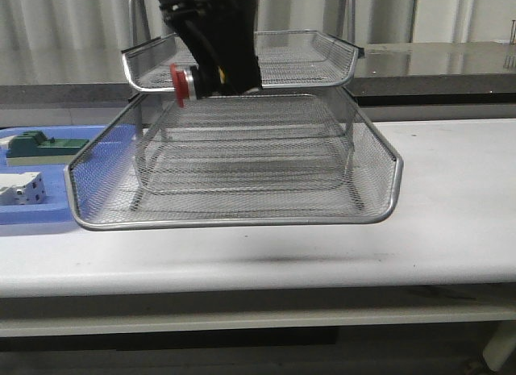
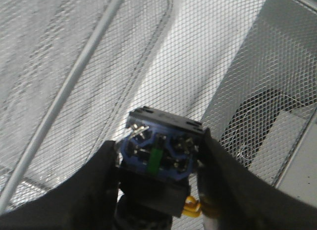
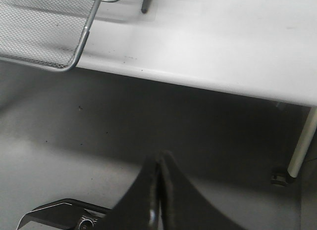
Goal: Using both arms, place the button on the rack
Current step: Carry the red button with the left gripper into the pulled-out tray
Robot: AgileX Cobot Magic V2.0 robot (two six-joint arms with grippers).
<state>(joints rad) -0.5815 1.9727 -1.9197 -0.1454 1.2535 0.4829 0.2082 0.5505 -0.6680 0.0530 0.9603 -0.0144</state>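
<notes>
My left gripper (image 1: 211, 78) is shut on the button (image 1: 184, 83), whose red head points left; it hangs between the rack's top tray and its large front tray. In the left wrist view the button's blue rear block (image 2: 159, 152) sits between my two black fingers (image 2: 96, 185), over the mesh of the rack (image 2: 59, 67). The silver wire-mesh rack (image 1: 242, 218) stands mid-table. My right gripper (image 3: 159, 161) is shut and empty, held off the table's front edge above the floor, and does not show in the front view.
A flat blue tray (image 1: 36, 218) at the left holds a green block (image 1: 42, 146) and a white-grey block (image 1: 20, 187). The white table (image 1: 451, 197) stretches right of the rack. The right wrist view shows a rack corner (image 3: 74, 52) and a table leg (image 3: 299, 148).
</notes>
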